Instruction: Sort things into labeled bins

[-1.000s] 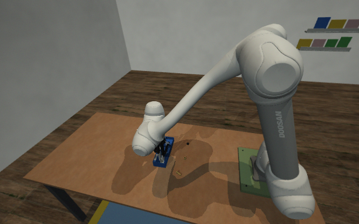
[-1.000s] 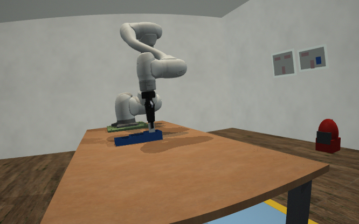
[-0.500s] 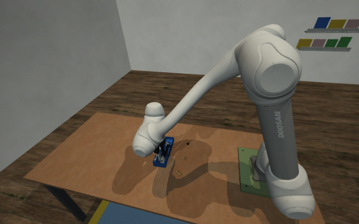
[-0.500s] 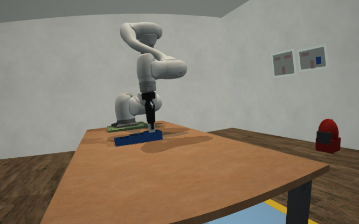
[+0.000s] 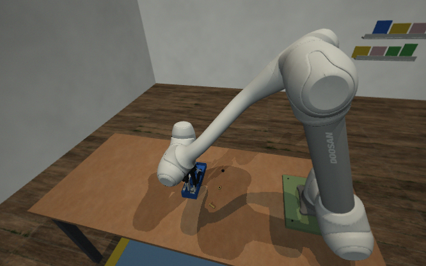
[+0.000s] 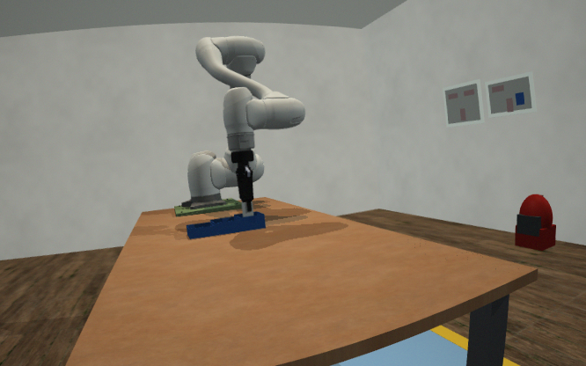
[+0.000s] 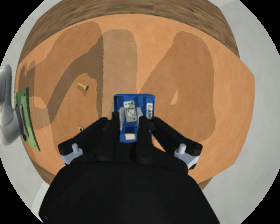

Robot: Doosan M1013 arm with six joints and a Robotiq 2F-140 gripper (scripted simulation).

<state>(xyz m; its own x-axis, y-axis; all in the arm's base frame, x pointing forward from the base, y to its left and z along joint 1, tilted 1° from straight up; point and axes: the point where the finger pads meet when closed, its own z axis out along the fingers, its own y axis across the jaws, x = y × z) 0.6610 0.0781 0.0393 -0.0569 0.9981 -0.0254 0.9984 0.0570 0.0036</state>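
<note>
One arm reaches down vertically over the blue bin (image 5: 193,181); you see its jaws slightly parted, gripping nothing, above the counter (image 5: 109,185).

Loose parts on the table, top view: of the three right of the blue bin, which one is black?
The black part, the one farthest from the table's front edge. The other two, a small ring-like piece and a bolt-like piece, are brass-coloured.

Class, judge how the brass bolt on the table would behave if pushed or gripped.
The bolt lies on its side, round-shafted, so a push would probably roll it. It looks like metal: likely stiff, perhaps slippery in a grip.
</note>
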